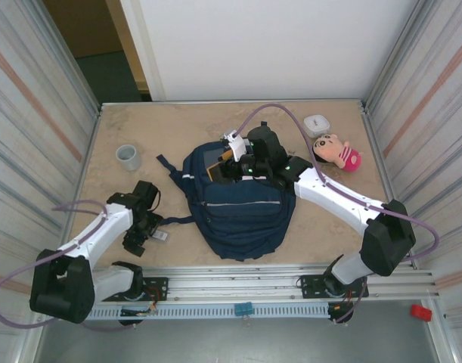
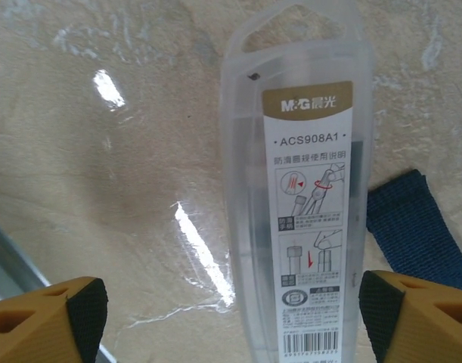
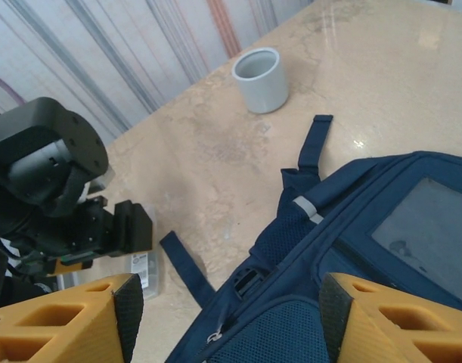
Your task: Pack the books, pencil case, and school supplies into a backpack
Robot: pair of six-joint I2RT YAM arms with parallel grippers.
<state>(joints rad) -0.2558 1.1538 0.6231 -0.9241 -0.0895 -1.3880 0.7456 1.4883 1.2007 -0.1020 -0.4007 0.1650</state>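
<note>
Left jaws astride clear packet (image 2: 306, 227) near bench's (image 2: 102, 227) front edge
Both pairs released; right jaws above backpack (image 1: 242, 215)

You have one backpack (image 1: 242, 219), lying under the right claw (image 3: 227, 318). One clear plastic pack (image 2: 306, 189) with a printed label lies between the fingers of the left claw (image 2: 231, 314). One grey cup (image 1: 128, 157) stands beyond the left claw. One doll (image 1: 338, 152) and one small white case (image 1: 316, 124) sit to the right claw's right. That makes two claws over one counter (image 1: 140, 125).
</note>
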